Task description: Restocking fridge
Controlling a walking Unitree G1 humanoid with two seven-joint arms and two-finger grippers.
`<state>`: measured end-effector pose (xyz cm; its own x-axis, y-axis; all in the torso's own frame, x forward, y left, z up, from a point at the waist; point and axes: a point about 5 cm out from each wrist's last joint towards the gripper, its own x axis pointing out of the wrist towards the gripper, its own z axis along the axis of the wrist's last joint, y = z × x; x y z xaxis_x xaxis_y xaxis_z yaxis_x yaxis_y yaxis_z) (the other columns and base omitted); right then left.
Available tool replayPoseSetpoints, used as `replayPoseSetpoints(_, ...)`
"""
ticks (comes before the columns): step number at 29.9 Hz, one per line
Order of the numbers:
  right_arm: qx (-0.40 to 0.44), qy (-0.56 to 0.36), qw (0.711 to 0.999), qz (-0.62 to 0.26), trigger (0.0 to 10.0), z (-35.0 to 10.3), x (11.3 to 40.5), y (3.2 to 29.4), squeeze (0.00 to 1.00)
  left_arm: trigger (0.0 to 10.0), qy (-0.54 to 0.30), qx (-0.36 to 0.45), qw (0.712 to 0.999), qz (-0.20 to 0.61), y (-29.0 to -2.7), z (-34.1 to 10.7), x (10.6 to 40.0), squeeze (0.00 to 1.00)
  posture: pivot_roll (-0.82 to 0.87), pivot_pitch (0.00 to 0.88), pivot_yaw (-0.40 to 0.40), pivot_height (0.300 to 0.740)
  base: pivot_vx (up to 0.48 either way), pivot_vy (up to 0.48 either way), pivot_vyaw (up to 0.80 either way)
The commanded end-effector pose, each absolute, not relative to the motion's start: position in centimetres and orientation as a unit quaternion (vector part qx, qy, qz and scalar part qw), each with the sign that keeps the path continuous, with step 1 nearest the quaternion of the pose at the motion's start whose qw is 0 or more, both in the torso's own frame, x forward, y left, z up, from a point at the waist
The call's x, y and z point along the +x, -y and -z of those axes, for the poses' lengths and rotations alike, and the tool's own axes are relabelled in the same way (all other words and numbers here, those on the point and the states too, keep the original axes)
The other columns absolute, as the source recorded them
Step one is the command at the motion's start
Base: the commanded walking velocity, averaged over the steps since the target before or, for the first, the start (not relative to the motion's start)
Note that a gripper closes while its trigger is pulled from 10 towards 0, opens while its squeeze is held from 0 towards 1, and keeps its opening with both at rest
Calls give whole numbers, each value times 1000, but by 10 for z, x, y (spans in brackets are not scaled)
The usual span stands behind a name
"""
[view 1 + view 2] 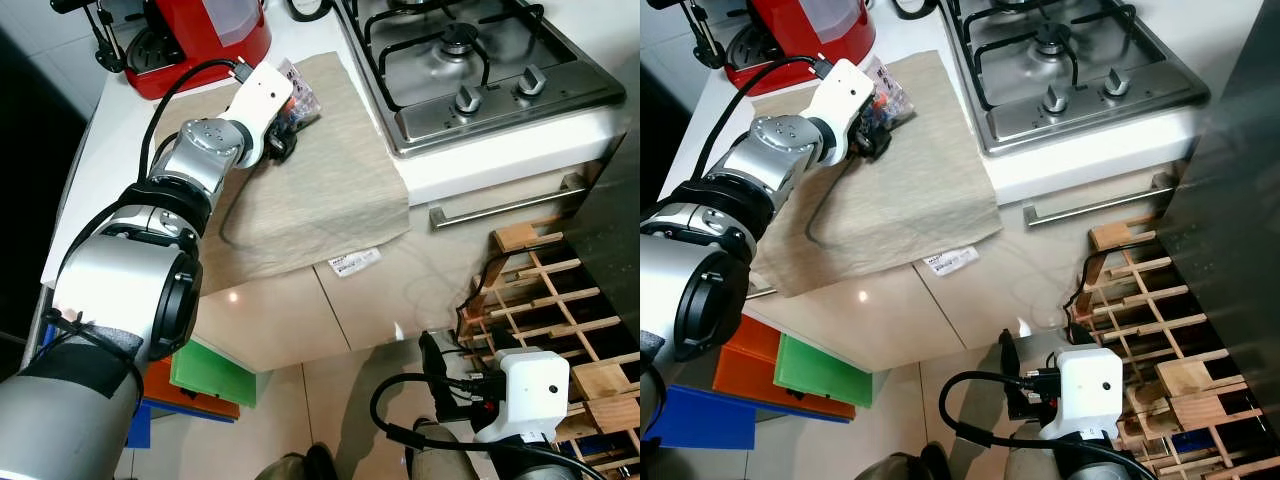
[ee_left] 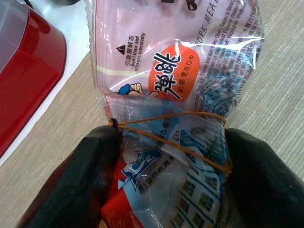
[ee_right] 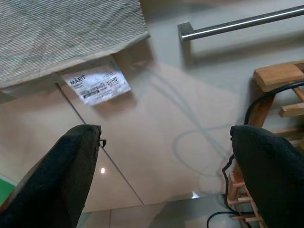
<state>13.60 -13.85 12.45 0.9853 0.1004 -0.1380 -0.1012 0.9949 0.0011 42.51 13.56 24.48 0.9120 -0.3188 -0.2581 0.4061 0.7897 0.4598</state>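
Gripping food packet (image 2: 175, 156) | left pincer (image 2: 171, 185) closed around it | packet's top cut off

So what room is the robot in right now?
A kitchen, most likely. There is a steel gas hob set into a white counter, with cupboard doors below and a red kitchen machine at the back. The left pincer grips a food packet lying on a beige cloth.

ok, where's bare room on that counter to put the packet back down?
Bare patch: the beige cloth between the left gripper and the hob, down to its front edge. Crowded at the back left: the food packet in the gripper sits next to the red appliance. The right gripper hangs low by the wooden rack.
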Motion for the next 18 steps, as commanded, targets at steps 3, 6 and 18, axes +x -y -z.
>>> replayPoseSetpoints(3, 6, -71, 996, -59, 10000, -126, 135, 133, 0, 0, -141, 270, 931, 200, -147, -220, 420, 0, -374, 219, 251, 740, 0, 0, 0)
replayPoseSetpoints(6, 5, -71, 996, -61, 10000, -126, 136, 134, 0, 0, -145, 272, 930, 201, -147, -219, 420, 0, -374, 215, 248, 740, 0, 0, 0)
replayPoseSetpoints(18, 5, -68, 995, -70, 10000, -125, 142, 132, 0, 0, -96, 225, 945, 218, -140, -245, 424, 0, -349, 208, 235, 740, 0, 0, 0)
